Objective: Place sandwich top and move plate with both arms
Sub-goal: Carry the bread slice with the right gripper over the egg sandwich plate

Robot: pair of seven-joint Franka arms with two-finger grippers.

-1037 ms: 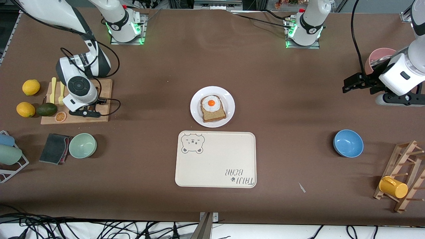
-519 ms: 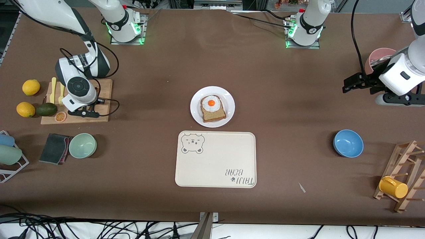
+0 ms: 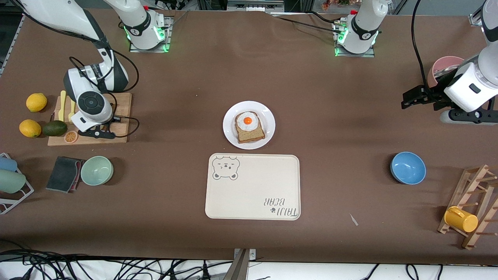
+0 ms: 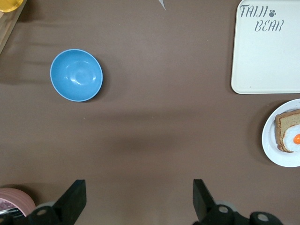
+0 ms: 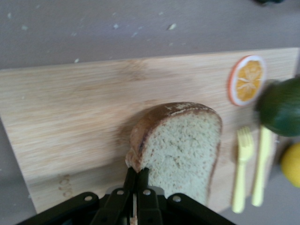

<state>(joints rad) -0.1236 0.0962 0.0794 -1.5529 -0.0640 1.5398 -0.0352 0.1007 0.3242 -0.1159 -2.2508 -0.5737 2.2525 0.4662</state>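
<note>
The sandwich top (image 5: 183, 145), a plain brown bread slice, lies on a wooden cutting board (image 5: 70, 108). My right gripper (image 5: 137, 172) is shut on the crust at one edge of it. In the front view the right arm's hand hangs over the board (image 3: 122, 103) and hides the slice. The white plate (image 3: 232, 112) sits mid-table with an egg-topped bread slice (image 3: 249, 126) on it. My left gripper (image 4: 139, 187) is open and holds nothing. It waits above bare table at the left arm's end (image 3: 406, 100).
The cream bear-print tray (image 3: 253, 190) lies nearer the camera than the plate. A blue bowl (image 3: 407, 167), a pink cup (image 3: 443, 64) and a mug rack (image 3: 472, 206) stand toward the left arm's end. Lemons (image 3: 36, 102), an avocado (image 3: 54, 128) and a green bowl (image 3: 97, 170) are by the board; yellow cutlery and an orange slice lie on it.
The right arm's hand has shifted slightly over the cutting board. The left arm has not moved.
</note>
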